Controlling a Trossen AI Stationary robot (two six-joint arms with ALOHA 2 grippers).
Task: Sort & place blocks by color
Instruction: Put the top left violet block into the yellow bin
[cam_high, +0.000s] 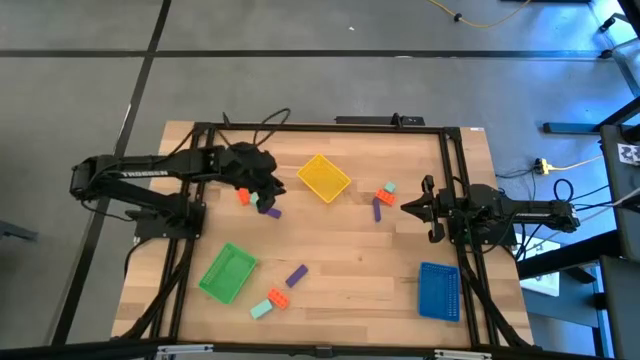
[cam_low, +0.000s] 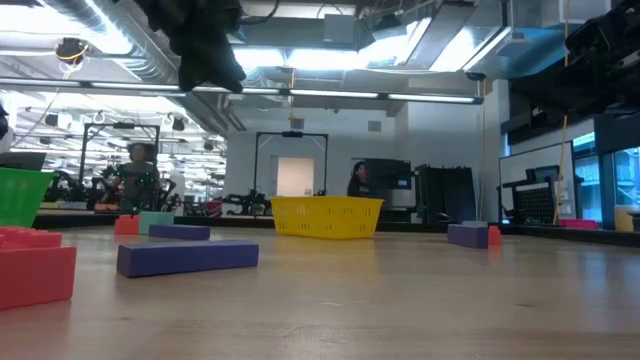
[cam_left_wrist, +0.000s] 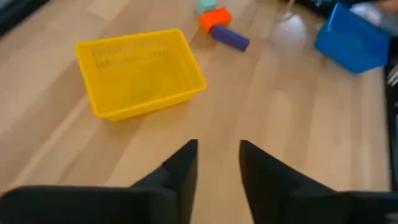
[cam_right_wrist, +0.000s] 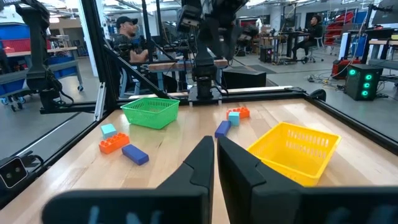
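Small blocks lie flat on the wooden table in three clusters. An orange block (cam_high: 243, 197) and a purple block (cam_high: 269, 210) lie below my left gripper (cam_high: 268, 182), which hovers open and empty, facing the yellow tray (cam_left_wrist: 140, 71). A second cluster of a teal block (cam_high: 390, 187), an orange block (cam_high: 384, 195) and a purple block (cam_high: 379, 208) lies just left of my right gripper (cam_high: 405, 207). That gripper (cam_right_wrist: 215, 149) is shut and empty. The third cluster, a purple block (cam_high: 296, 275), an orange block (cam_high: 277, 297) and a teal block (cam_high: 261, 310), lies near the front edge.
The yellow tray (cam_high: 323, 177) sits at the table's far middle. The green tray (cam_high: 228, 272) is near left and the blue tray (cam_high: 438, 290) near right. A black frame (cam_high: 300, 127) borders the table. Bare wood lies between the trays. People (cam_right_wrist: 127, 37) are in the room beyond.
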